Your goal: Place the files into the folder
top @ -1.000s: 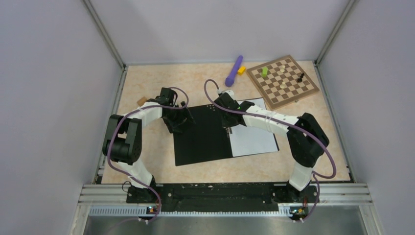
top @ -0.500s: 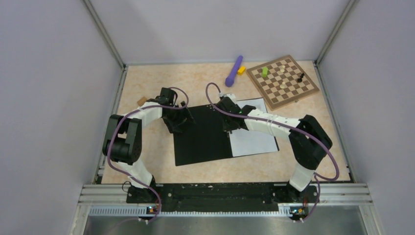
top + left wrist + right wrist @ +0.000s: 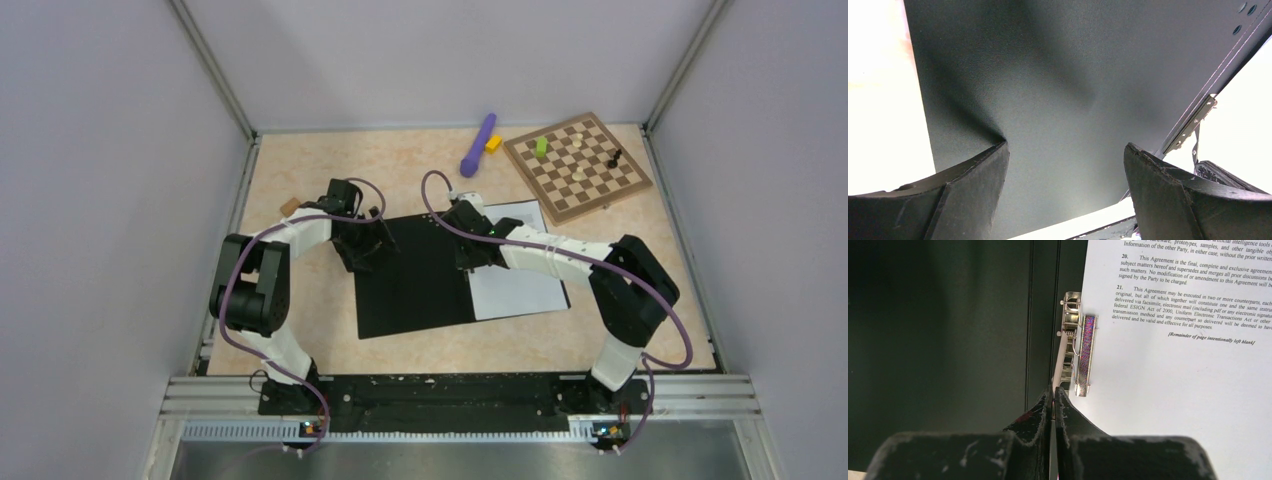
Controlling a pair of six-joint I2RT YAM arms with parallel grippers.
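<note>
The pale beige marbled surface [image 3: 300, 170] carries everything I can see. Largest on it is the flat rectangular folder [image 3: 415, 285], lying open in the middle with its black inner faces up. On its right-hand face lie the files [image 3: 520, 290], white paper sheets. The top one is printed with small black text, and part of the page is blank.

At the far right corner sits a brown-and-cream wooden chessboard [image 3: 590, 175] bearing a few pieces and a small green block [image 3: 541, 148]. By the middle of the far edge lies a purple cylinder-shaped thing [image 3: 479, 143], with a small yellow block [image 3: 493, 143] just beside it. A small tan block [image 3: 290, 206] rests near the left edge.

My left arm [image 3: 300, 232] hangs over the folder's left face, jaws spread wide and gripping nothing. My right arm [image 3: 550, 250] reaches to the folder's spine. A silver metal spring clip [image 3: 1075, 350] sits there with its bar on the top sheet's left margin, and these jaws are clenched on the clip's thin lever.
</note>
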